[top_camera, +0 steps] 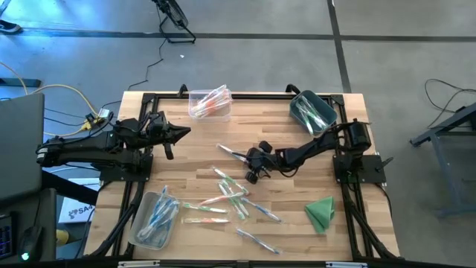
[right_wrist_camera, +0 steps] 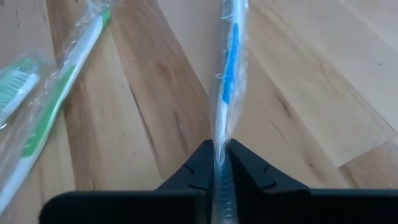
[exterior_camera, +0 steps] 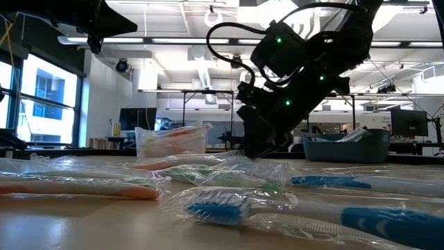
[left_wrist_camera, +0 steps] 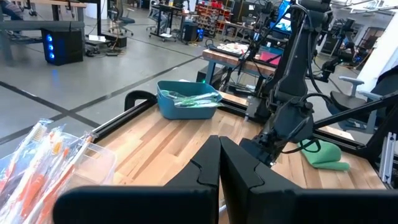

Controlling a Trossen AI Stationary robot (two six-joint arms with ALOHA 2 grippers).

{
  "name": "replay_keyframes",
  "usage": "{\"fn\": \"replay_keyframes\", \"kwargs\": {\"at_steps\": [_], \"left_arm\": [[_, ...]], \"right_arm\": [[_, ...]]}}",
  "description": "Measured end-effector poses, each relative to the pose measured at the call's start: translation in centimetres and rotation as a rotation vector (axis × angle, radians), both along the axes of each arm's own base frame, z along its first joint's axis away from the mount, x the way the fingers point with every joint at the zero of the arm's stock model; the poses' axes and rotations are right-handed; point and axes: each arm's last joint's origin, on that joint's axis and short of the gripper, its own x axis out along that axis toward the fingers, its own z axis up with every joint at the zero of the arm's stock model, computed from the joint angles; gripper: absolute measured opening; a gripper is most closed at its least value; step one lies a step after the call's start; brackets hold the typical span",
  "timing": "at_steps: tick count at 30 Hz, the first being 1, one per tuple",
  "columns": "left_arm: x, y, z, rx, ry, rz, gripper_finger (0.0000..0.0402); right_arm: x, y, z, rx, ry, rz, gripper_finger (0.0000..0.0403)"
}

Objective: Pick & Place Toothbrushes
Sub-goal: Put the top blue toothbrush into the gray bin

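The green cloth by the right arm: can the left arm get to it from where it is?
Probably not easily. The green cloth lies on the table's right side, near the front, while the left gripper waits at the far left. The right arm and scattered toothbrushes lie between them.

The surface (top_camera: 282,193) is pale wood with lines in it, smooth and a bit shiny. The toothbrushes (top_camera: 223,197) are plastic, each in a clear, crinkly, shiny wrapper. The right pincer (right_wrist_camera: 219,155) is dull black plastic. The cloth (top_camera: 321,214) is soft, green and matt. The bin (top_camera: 311,112) is smooth blue-green plastic.
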Motion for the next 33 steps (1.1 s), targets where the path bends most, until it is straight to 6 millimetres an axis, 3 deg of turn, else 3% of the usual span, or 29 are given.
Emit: {"fn": "replay_keyframes", "kwargs": {"at_steps": [5, 13, 22, 27, 33], "left_arm": [[0.0, 0.0, 0.0, 0.000, 0.000, 0.000, 0.0000], [0.0, 0.0, 0.0, -0.087, -0.033, 0.002, 0.0000], [0.4, 0.2, -0.1, -0.135, -0.040, 0.049, 0.0005], [1.8, 0.5, -0.2, -0.137, -0.049, 0.122, 0.0054], [3.7, 0.8, 0.2, -0.094, -0.112, 0.142, 0.0133]], "right_arm": [[-0.4, -0.1, 1.8, -0.002, -0.014, 0.019, 0.0013], [-1.5, -1.7, 7.2, -0.009, -0.120, 0.006, 0.0013], [-4.5, -6.0, 14.4, -0.008, -0.338, -0.013, 0.0013], [-5.3, -8.6, 15.8, 0.012, -0.429, -0.034, 0.0013], [-5.2, -10.2, 17.1, 0.004, -0.583, 0.025, 0.0013]]}}
